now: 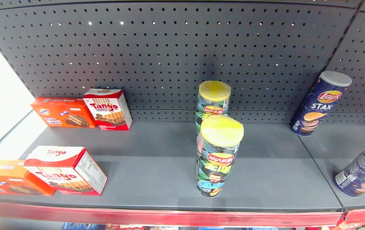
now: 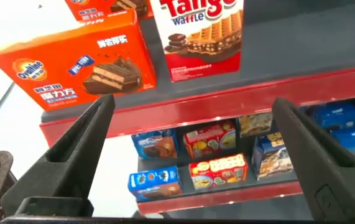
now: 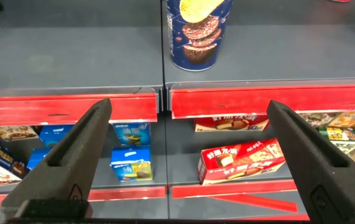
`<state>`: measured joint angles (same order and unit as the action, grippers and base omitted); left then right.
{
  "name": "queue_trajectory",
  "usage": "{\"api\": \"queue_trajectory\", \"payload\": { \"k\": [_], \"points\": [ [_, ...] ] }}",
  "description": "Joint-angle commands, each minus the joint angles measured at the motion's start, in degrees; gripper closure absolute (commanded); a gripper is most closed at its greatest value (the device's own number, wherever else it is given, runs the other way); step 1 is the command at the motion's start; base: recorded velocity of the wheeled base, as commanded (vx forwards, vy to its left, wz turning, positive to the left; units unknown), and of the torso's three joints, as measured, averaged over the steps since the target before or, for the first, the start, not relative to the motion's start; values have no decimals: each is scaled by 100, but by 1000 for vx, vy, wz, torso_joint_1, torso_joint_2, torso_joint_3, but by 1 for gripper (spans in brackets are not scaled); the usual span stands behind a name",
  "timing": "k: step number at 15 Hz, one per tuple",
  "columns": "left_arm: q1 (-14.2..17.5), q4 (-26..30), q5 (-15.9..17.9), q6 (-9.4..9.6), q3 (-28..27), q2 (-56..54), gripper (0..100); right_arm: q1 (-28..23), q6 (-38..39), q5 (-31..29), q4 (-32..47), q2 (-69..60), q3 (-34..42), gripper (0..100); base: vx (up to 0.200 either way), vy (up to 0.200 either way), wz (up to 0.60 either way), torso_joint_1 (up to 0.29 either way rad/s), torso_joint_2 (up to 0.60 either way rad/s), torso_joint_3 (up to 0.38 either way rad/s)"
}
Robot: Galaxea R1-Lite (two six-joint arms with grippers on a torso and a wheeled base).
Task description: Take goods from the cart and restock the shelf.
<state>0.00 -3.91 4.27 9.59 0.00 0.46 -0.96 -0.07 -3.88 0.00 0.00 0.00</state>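
Gaping by shelf (image 1: pixel 157 172), left gripper (image 2: pixel 193 101), right gripper (image 3: pixel 189 104)

Dark grey shelf (image 1: pixel 157 172), pegboard back (image 1: pixel 169 48), red front strip (image 1: pixel 169 218).

Left side: back orange box (image 1: pixel 63 112) with back waffle box (image 1: pixel 108 109) touching its right. Front orange box (image 1: pixel 8 182) with front waffle box (image 1: pixel 67 170) likewise.

Centre: 2 yellow-lidded cans upright in a line, rear can (image 1: pixel 213 99) just behind near can (image 1: pixel 219 156).

Right section: 2 dark blue cans, rear blue can (image 1: pixel 320 103) by the pegboard, front blue can (image 1: pixel 363 171) near the strip.
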Motion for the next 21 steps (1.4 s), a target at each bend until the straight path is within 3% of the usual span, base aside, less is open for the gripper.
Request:
{"api": "queue_trajectory", "payload": {
  "k": [1, 3, 6, 8, 10, 11, 13, 21],
  "points": [
    [9, 5, -5, -80, 0, -46, 0, 0, -1, 1, 0, 0, 0, 0, 0, 0, 0, 0, 0, 0],
    [9, 5, -145, -291, 0, -46, 0, -9, -1, -8, 0, 0, 0, 0, 0, 0, 0, 0, 0, 0],
    [9, 49, -1297, -186, 0, -46, 0, 0, -1, 1, 0, 0, 0, 0, 0, 0, 0, 0, 0, 0],
    [9, 49, -1437, -177, 0, -46, 0, 0, -1, 1, 0, 0, 0, 0, 0, 0, 0, 0, 0, 0],
    [9, 57, -646, -256, 0, -46, 0, 0, -1, 1, 0, 0, 0, 0, 0, 0, 0, 0, 0, 0],
    [9, 514, -5, -274, -26, -46, 0, 0, -1, 1, 0, 0, 0, 0, 0, 0, 0, 0, 0, 0],
    [0, 479, 241, -265, -35, -46, 0, 0, -10, 1, 0, 0, 0, 0, 0, 0, 0, 0, 0, 0],
    [-9, 462, 233, -327, -26, -46, 0, 0, -19, 27, 0, 0, 0, 0, 0, 0, 0, 0, 0, 0]
  ]
}}
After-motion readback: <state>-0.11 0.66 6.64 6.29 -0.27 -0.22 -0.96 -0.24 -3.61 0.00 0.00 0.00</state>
